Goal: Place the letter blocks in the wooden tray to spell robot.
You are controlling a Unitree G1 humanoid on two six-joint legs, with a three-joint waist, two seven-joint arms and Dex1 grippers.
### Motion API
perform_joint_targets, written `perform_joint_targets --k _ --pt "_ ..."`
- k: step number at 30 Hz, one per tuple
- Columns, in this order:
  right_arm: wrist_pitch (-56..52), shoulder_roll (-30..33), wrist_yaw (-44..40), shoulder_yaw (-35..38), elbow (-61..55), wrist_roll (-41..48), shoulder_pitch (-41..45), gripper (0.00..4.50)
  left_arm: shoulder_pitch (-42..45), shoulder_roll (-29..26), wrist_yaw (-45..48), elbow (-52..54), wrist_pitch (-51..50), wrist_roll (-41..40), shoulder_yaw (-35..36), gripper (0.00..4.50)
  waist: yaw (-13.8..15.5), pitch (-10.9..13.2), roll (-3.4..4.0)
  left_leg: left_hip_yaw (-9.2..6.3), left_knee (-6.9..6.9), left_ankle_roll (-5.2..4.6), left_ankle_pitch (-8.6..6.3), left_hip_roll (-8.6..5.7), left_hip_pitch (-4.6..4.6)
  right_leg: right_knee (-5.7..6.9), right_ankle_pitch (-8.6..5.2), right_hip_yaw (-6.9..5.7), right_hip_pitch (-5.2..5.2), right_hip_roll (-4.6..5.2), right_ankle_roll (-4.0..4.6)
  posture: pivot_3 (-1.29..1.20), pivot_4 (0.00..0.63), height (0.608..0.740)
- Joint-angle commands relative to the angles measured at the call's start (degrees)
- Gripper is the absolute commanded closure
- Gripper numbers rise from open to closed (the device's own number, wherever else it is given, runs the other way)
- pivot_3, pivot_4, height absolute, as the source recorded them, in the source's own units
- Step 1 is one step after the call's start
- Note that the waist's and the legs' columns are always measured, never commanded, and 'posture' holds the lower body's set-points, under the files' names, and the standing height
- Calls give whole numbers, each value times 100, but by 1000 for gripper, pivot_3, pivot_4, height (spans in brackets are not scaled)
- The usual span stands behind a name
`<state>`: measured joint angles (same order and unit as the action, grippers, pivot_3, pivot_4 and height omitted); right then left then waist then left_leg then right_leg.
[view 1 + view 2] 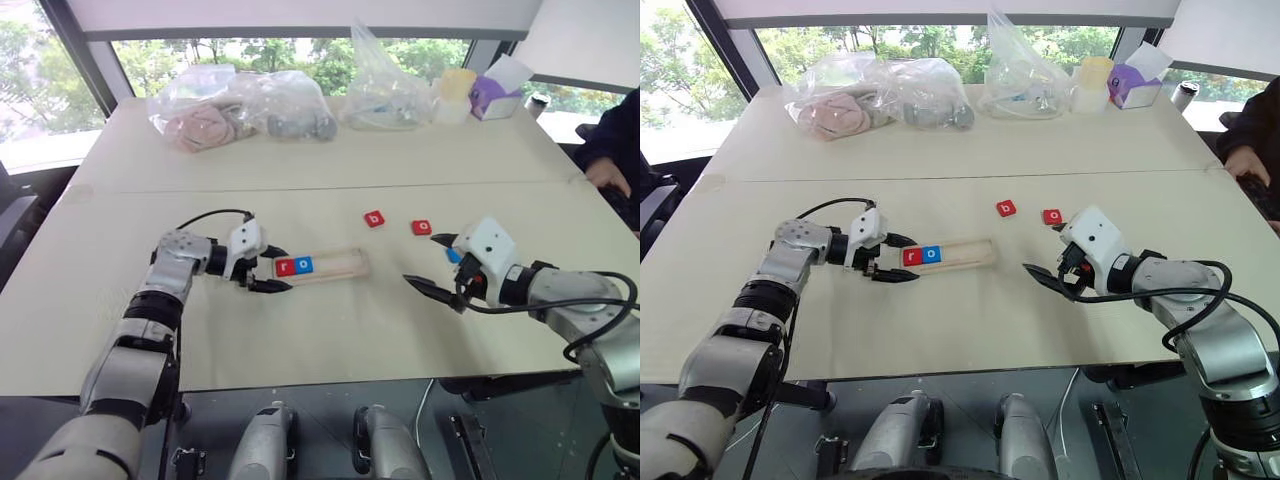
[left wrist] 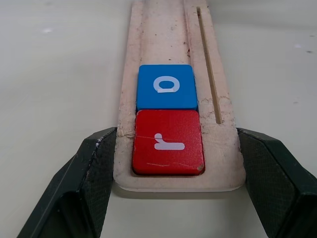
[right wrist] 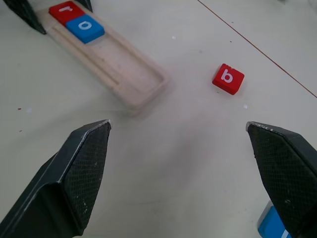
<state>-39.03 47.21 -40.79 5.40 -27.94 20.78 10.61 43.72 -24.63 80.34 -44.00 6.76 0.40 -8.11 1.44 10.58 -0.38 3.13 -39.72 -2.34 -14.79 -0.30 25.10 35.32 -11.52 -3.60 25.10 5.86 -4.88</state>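
The wooden tray [image 1: 335,266] lies in the middle of the table. At its left end it holds a red r block [image 1: 285,267] and, beside it, a blue o block [image 1: 304,265]; the other slots are bare. My left gripper [image 1: 284,270] is shut on that left end, with one finger [image 2: 94,173] pressed against each long side. A red b block [image 1: 374,219] and a red o block [image 1: 421,227] lie loose on the table beyond the tray. My right gripper [image 1: 424,260] hangs open above the table right of the tray, with a blue block [image 3: 271,225] half hidden beneath it.
Several clear plastic bags [image 1: 235,105] of odds and ends line the far side of the table, with cups [image 1: 455,95] and a purple tissue box [image 1: 492,95] at the far right. A person's hand [image 1: 608,175] rests at the right edge.
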Motion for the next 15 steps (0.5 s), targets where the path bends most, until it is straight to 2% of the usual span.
perform_joint_targets --k 1,15 --pt "89 4 33 78 -117 -30 65 0 -340 172 224 479 -384 6 -426 1231 52 -1 1 0 -1 -1 -1 0 0 0 -1 0 0 0 1 0 150 725" --pt "31 -59 177 115 -311 -12 -108 0 -533 142 -290 1393 -835 153 -703 1231 91 -1 2 -3 -13 -5 -3 0 0 1 -2 0 -5 -1 3 0 150 725"
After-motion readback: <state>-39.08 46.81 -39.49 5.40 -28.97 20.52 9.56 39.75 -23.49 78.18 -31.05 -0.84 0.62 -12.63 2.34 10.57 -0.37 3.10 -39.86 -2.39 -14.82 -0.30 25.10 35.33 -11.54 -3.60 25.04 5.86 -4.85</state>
